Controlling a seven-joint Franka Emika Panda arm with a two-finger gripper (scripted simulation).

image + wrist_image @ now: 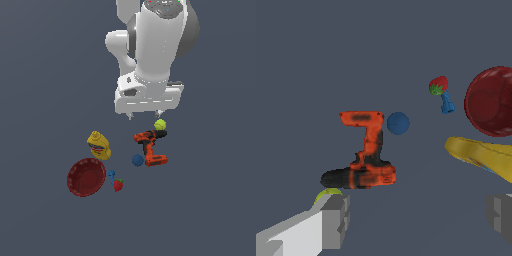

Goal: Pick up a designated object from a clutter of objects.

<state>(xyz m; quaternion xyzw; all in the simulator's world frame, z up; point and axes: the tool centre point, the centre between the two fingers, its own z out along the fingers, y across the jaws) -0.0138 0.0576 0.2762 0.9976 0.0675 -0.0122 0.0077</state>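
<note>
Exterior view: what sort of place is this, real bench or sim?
Looks like a simulated workspace: flat featureless grey floor, cleanly rendered household clutter such as a drill, mustard bottle and red bowl, and a white robot arm overhead.

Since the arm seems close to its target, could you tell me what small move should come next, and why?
Probably a small sideways shift to centre the open gripper over the tennis ball before descending. In the wrist view the ball peeks out behind one of the fingers rather than between them, and it sits against the drill.
</note>
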